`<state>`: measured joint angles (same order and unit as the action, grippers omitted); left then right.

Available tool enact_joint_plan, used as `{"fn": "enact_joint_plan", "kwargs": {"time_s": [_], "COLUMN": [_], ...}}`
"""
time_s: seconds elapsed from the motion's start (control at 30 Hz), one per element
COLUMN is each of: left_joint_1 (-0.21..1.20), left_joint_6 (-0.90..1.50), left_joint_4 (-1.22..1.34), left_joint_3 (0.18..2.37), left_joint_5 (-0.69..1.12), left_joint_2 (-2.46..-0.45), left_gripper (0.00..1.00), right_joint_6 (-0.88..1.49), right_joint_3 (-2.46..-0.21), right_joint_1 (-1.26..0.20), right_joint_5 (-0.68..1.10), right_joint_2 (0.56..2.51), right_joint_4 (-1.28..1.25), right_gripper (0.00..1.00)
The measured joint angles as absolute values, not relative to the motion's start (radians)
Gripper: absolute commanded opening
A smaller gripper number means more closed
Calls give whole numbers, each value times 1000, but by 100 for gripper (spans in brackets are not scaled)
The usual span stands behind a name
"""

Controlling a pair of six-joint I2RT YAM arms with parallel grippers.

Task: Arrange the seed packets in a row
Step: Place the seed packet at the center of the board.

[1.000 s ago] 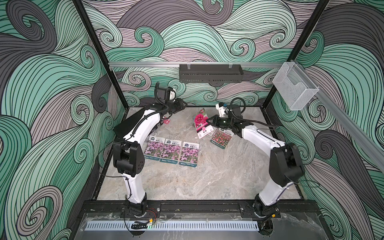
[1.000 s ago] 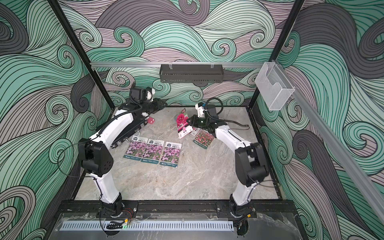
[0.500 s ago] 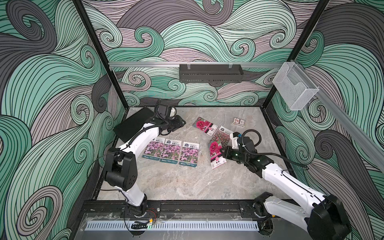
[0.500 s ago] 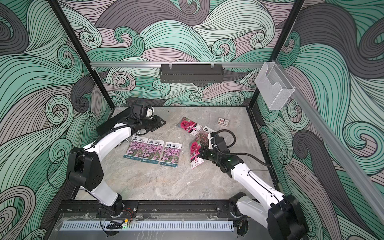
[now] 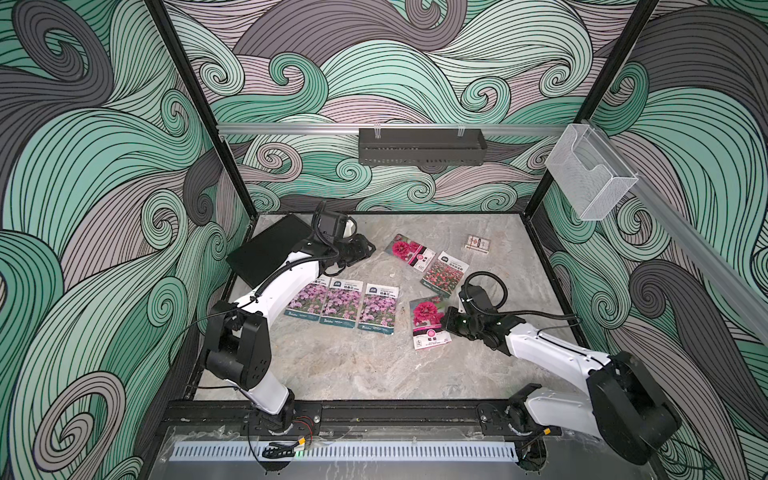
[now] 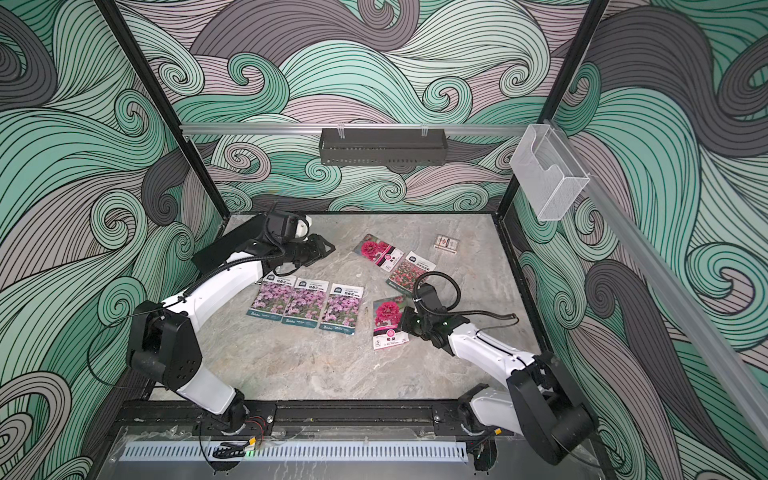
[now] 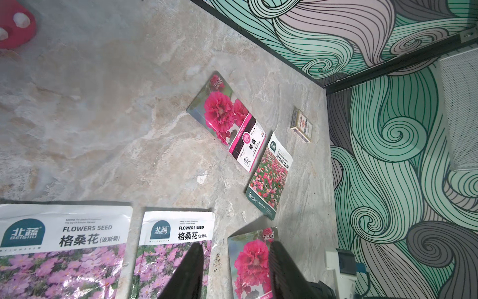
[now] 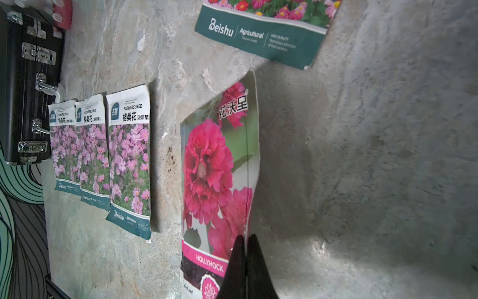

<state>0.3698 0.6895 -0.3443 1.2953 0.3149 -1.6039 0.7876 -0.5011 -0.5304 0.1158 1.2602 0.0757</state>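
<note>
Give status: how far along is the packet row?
Done: three purple-field packets lie side by side. In hand: right pincer is shut on a hollyhock packet, just right of that row. To do: second hollyhock packet and red-pink field packet lie askew farther back.

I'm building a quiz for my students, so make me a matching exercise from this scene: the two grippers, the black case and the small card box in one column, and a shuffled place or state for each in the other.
1. left gripper
2. right gripper
3. black case
4. card box

A. shut on the edge of the near magenta-bloom packet
B. in the far left corner of the table
C. open, holding nothing
D. lying apart, just beyond the red-pink field packet

Pairs: 1-C, 2-A, 3-B, 4-D
</note>
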Motion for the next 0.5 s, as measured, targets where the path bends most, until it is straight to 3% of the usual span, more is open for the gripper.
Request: {"fn": "enact_joint_plan", "kwargs": {"time_s": [0.5], "left_joint_1": [382], "left_joint_6": [689], "left_joint_4": [-336], "left_joint_3": [1290], "left_joint_5": [305], "left_joint_2": [-1613], "left_gripper": [43], "right_joint_6": [820], "right_joint_3": [-600], "right_joint_1": [-553], "right_joint_5": [26], "right_joint_2": [1486], "right_joint_4": [-40], "right_gripper": [0]}}
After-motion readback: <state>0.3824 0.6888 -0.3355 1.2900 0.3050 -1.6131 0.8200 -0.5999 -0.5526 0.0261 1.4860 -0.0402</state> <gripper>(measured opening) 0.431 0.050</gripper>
